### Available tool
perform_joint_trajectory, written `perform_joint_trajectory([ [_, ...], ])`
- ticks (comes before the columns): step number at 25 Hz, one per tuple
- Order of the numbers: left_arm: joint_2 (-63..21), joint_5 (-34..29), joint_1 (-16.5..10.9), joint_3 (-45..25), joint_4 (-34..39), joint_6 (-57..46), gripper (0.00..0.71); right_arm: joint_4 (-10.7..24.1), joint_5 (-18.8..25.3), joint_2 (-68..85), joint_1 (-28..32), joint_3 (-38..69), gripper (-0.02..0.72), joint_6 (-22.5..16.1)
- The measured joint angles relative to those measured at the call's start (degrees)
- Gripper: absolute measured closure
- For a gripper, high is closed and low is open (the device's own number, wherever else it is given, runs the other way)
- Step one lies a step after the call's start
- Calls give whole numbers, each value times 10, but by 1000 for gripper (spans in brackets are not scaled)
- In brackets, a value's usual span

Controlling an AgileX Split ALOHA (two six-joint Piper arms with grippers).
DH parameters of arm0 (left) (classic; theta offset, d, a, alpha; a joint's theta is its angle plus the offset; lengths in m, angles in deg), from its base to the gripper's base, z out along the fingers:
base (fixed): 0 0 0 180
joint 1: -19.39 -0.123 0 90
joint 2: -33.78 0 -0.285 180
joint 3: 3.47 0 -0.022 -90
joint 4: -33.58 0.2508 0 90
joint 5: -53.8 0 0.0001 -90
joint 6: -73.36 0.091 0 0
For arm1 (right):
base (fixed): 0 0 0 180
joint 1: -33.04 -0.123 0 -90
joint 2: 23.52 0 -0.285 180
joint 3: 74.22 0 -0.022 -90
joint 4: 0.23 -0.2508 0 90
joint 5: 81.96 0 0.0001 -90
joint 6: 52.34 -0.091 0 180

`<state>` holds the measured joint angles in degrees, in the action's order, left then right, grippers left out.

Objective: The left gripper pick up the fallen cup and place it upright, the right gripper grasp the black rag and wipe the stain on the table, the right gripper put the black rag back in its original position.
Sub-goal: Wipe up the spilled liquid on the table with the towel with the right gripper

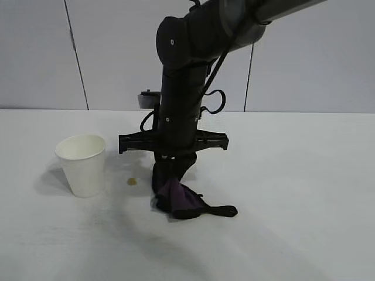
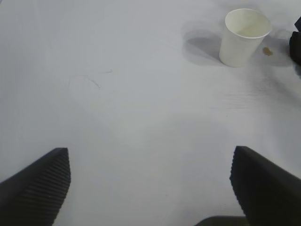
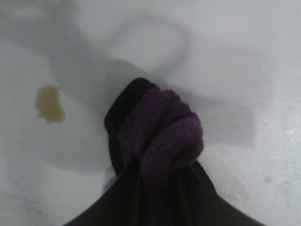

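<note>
The black rag (image 1: 179,201) was pinched between the fingers of my right hand (image 1: 170,175), which pointed steeply down; the rag's lower folds and thin tail lay on the bench (image 1: 293,193). The stain (image 1: 132,182), a small amber spot, sat on the bench just beside the rag, between it and the cup (image 1: 82,165), untouched by either. The cup stood upright near the stain. My left hand (image 2: 150,188) hovered well apart from the cup, fingers spread wide, holding nothing.
</note>
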<state>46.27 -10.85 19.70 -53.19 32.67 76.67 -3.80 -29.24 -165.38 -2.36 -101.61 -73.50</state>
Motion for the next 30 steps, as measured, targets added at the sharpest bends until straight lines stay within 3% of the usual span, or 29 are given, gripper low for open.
perform_joint_trajectory([
  [4, 0, 0, 0, 0, 0, 0, 47, -47, -35, -2, -1, 0, 621, 0],
  [10, 0, 0, 0, 0, 0, 0, 47, -55, -91, -8, -15, 0, 621, 0],
  [18, 0, 0, 0, 0, 0, 0, 47, -36, -133, -9, -33, 0, 621, -4],
  [30, 0, 0, 0, 0, 0, 0, 47, 12, -109, -9, -33, 0, 621, -28],
])
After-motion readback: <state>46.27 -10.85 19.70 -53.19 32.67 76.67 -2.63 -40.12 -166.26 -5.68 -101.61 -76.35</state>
